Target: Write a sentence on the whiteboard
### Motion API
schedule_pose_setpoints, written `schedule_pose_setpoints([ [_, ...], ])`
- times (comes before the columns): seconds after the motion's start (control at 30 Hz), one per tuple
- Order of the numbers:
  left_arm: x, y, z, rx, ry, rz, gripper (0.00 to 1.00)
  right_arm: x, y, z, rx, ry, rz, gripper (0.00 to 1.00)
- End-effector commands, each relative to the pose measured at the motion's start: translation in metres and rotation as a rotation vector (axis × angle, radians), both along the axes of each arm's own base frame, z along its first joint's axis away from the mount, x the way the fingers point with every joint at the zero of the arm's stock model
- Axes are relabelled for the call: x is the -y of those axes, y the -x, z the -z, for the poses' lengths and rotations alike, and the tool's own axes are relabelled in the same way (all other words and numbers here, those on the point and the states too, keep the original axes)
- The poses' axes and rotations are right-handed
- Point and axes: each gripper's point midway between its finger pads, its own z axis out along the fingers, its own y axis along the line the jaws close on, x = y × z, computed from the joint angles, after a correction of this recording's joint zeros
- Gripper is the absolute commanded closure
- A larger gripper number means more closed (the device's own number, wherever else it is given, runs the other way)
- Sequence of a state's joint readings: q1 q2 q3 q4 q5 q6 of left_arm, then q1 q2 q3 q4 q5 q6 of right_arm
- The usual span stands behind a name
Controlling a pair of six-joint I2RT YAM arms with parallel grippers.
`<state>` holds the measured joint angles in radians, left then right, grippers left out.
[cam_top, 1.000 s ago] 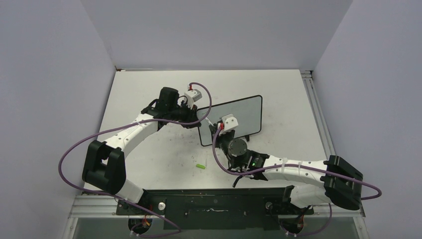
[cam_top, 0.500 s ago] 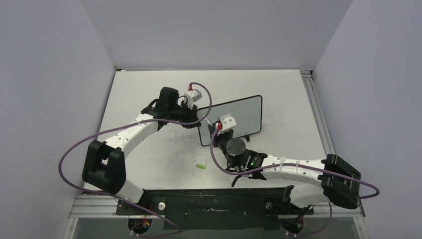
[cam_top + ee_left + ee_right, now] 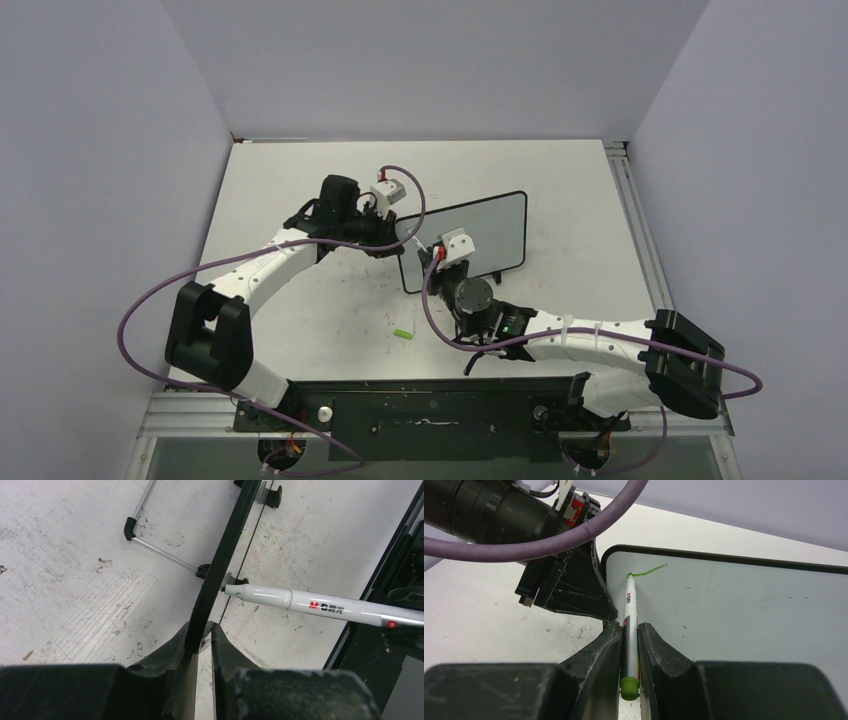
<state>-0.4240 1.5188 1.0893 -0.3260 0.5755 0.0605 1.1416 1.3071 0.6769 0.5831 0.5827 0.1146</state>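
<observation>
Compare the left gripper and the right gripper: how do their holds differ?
The left gripper is shut on the whiteboard at its black side edge; the right gripper is shut on a marker. The left gripper meets the board edge-on; the right gripper faces its white front, the marker tip at a short green stroke. Both are shut.

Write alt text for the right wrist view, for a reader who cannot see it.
The right gripper clamps a white marker whose tip touches the whiteboard near its top left corner, where one short green stroke is drawn. The left gripper, black with a purple cable above it, holds the board's left edge.
</observation>
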Motion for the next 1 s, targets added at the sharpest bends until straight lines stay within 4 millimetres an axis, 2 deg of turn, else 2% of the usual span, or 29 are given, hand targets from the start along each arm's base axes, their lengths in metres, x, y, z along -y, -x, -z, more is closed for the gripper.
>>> schedule_pose_setpoints([
  [0.0,-0.007,-0.005,-0.004,0.039,-0.049,-0.017,1.00,-0.001,-0.001,-0.015,0.024,-0.045,0.022,0.95],
  [0.97,-0.007,-0.005,-0.006,0.043,-0.048,-0.017,1.00,0.014,0.012,0.041,-0.098,0.024,0.020,0.95],
])
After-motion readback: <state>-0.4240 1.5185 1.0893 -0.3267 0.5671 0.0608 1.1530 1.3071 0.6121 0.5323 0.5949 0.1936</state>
